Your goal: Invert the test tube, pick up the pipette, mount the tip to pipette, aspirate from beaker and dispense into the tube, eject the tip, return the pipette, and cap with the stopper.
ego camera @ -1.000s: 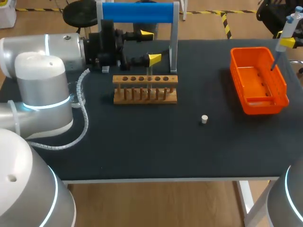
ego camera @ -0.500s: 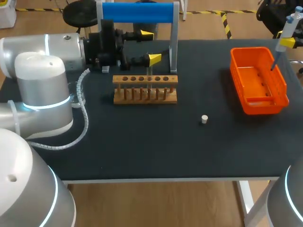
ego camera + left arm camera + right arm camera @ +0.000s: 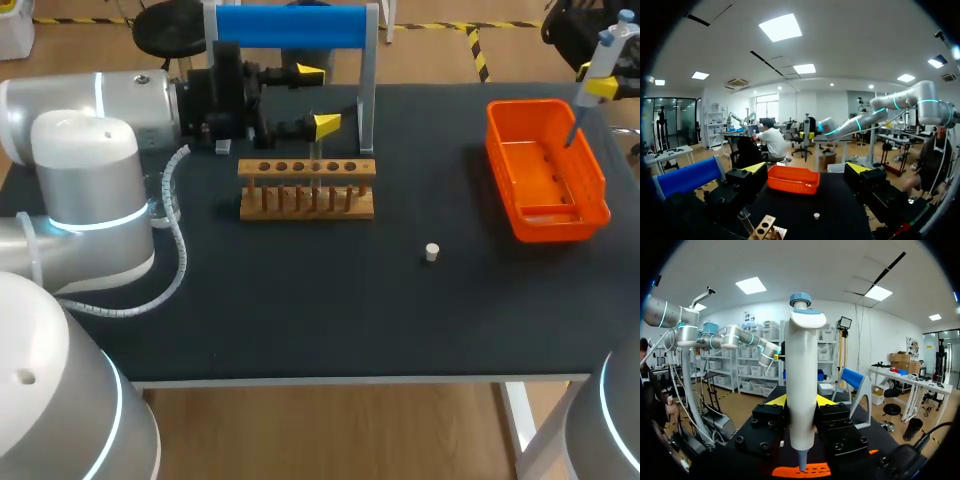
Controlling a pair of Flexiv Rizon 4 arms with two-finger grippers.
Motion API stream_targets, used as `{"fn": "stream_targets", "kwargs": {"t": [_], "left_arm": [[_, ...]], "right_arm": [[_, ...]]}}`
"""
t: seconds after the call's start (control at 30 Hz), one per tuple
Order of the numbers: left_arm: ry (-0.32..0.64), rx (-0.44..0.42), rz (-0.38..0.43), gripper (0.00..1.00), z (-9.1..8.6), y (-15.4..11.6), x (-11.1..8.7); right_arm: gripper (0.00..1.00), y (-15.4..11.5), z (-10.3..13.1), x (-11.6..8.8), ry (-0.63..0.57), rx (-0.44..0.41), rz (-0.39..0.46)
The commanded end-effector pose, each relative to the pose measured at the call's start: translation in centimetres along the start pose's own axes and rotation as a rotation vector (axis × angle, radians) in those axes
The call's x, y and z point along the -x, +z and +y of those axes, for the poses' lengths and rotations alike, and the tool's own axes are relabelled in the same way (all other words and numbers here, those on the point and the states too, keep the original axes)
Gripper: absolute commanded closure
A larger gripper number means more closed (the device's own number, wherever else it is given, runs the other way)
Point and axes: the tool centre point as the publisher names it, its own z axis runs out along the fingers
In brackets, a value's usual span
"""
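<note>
Nearest on the dark bench (image 3: 300, 310) lay a small white stopper (image 3: 432, 251), alone and well apart from everything else. Beyond it, toward the left, stood a wooden rack (image 3: 307, 187) with a row of holes along its top and pegs along its front. In the left wrist view a clear test tube (image 3: 744, 220) stood near the middle of this rack, its upper part rising above the wood. The left arm (image 3: 90, 130) came in high from the left side, and its gripper (image 3: 318, 99) hung just behind and above the rack with the fingers (image 3: 326, 125) spread wide and nothing between them. Just behind that gripper was a stand with a blue top bar (image 3: 290, 25), near the far edge of the bench. At the right side sat an orange tray (image 3: 545, 180), stretching from near the middle of the bench toward its far edge. Above the far end of the tray hung a white pipette (image 3: 595, 75) with a blue cap, upright and slightly tilted, its narrow lower end pointing down over the tray without touching it. In the right wrist view the right gripper (image 3: 800, 400) had its yellow fingers (image 3: 775, 400) clenched on the pipette's body from both sides.
</note>
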Motion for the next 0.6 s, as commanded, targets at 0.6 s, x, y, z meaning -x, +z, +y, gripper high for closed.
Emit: {"fn": "stream_targets", "kwargs": {"t": [0.6], "left_arm": [[0.0, 0.001, -0.001, 0.0, 0.0, -0.1, -0.1]], "right_arm": [[1.0, 14.3, 1.2, -4.8, 0.038, -0.041, 0.019]]}}
